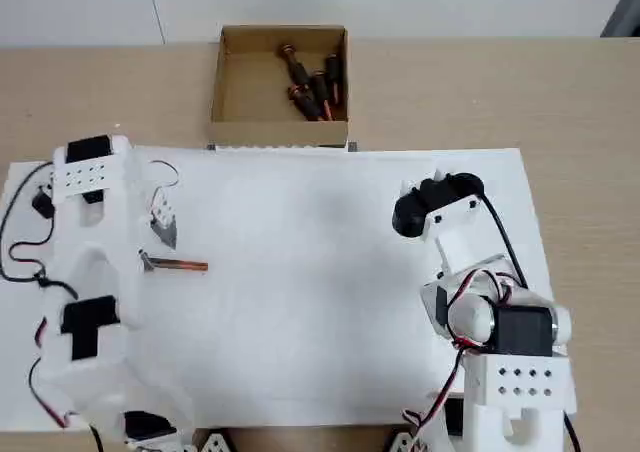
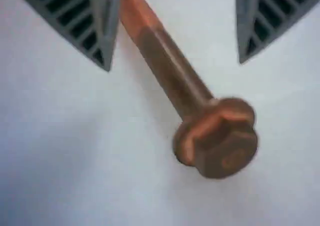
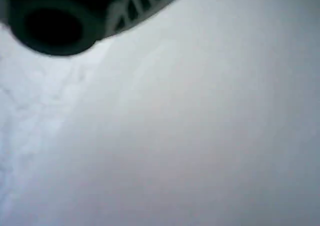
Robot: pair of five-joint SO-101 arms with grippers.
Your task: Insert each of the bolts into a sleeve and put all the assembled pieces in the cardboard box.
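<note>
Left gripper [image 2: 172, 58], jaws apart, straddles bolt [image 2: 200, 116]; best closed squarely on the shank. Right gripper [image 1: 415, 212] appears clamped on sleeve [image 3: 52, 28].

Bolt [image 1: 175, 264] on sheet [image 1: 320, 302]; assembled pieces [image 1: 312, 82] in cardboard box [image 1: 235, 102] behind.

Dull-sheen coppery metal is noted on bolt [image 2: 200, 116]; sleeve [image 3: 50, 28] matt black; sheet [image 1: 320, 302] smooth, matt; cardboard box [image 1: 232, 92] matt.

Bolt [image 2: 172, 76] blocks left gripper [image 2: 174, 65] gap, sleeve [image 3: 50, 28] fills right gripper [image 1: 415, 210], box [image 1: 228, 92] beyond
</note>
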